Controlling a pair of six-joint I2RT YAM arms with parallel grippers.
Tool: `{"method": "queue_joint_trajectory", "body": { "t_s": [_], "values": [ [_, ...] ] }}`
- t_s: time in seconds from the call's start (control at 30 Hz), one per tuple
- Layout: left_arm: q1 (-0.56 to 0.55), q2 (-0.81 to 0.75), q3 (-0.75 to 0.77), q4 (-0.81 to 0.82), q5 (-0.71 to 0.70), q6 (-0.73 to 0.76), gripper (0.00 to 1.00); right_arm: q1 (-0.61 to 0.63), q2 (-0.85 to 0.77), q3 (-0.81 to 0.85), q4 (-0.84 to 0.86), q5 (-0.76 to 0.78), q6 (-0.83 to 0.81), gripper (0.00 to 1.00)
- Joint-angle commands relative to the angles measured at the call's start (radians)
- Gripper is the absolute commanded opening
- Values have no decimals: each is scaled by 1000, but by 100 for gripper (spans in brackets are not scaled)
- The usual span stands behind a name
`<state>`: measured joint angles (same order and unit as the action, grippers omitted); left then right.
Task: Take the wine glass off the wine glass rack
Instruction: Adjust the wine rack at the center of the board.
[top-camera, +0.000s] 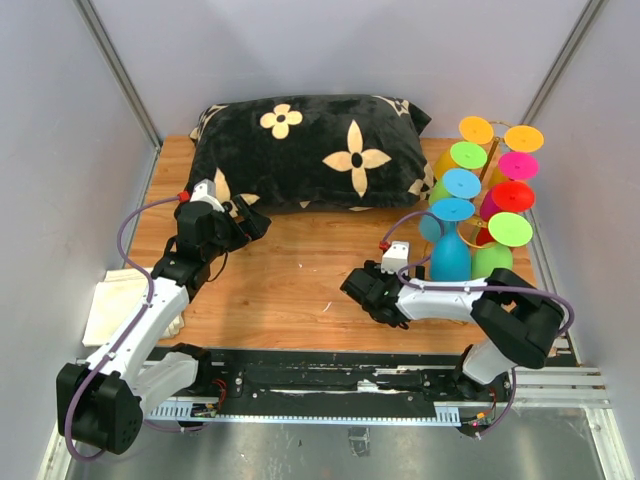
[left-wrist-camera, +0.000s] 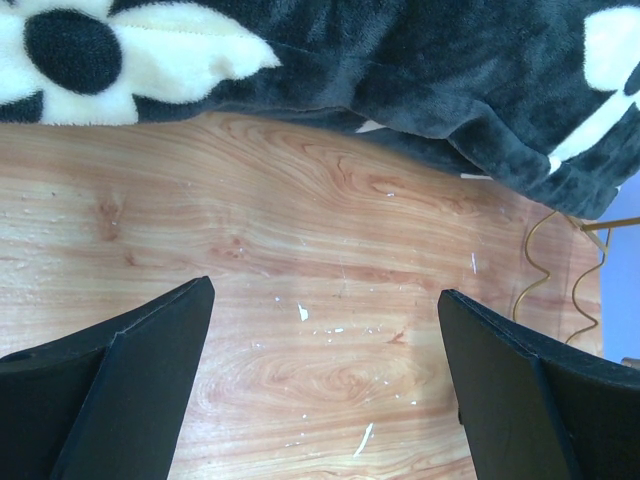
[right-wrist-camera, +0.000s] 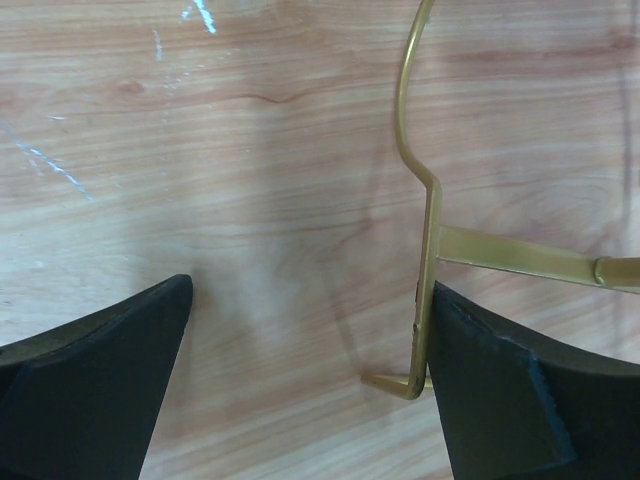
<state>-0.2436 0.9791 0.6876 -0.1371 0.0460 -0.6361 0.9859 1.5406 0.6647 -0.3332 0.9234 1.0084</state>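
The wine glass rack (right-wrist-camera: 520, 260), hung with coloured wine glasses (top-camera: 450, 255), is placed at the table's (top-camera: 300, 270) right. The left gripper (left-wrist-camera: 325, 290) and right gripper (right-wrist-camera: 312, 290) are spread wide; nothing is held.

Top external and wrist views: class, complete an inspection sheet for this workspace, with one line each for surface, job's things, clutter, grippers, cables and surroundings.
Surface: wooden table, scuffed with pale marks.
Job's things: gold wine glass rack at the right, crowded with coloured wine glasses, feet uppermost.
Clutter: black pillow with cream flowers at the back; pale folded item at the left edge, which cannot be identified.
Grippers: left gripper open, empty, near the pillow; right gripper open, empty, one finger beside the rack's base wire.
Cables: purple cable along each arm.
Surroundings: pale walls; metal rail at the near edge.
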Motion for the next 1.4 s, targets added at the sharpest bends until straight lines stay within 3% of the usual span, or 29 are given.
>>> {"method": "queue_joint_trajectory", "body": {
  "t_s": [0.0, 0.37, 0.93, 1.37],
  "values": [
    [7, -14, -7, 1, -12, 1, 100, 21, 91, -22, -9, -216, 55, 97],
    [7, -11, -7, 3, -6, -1, 100, -61, 138, -12, 44, -116, -112, 97],
    [8, -20, -18, 8, 3, -10, 100, -285, 151, -48, 315, -150, -463, 97],
    [7, -16, -16, 14, 5, -10, 100, -226, 88, -24, 306, -171, -530, 99]
  ]
}}
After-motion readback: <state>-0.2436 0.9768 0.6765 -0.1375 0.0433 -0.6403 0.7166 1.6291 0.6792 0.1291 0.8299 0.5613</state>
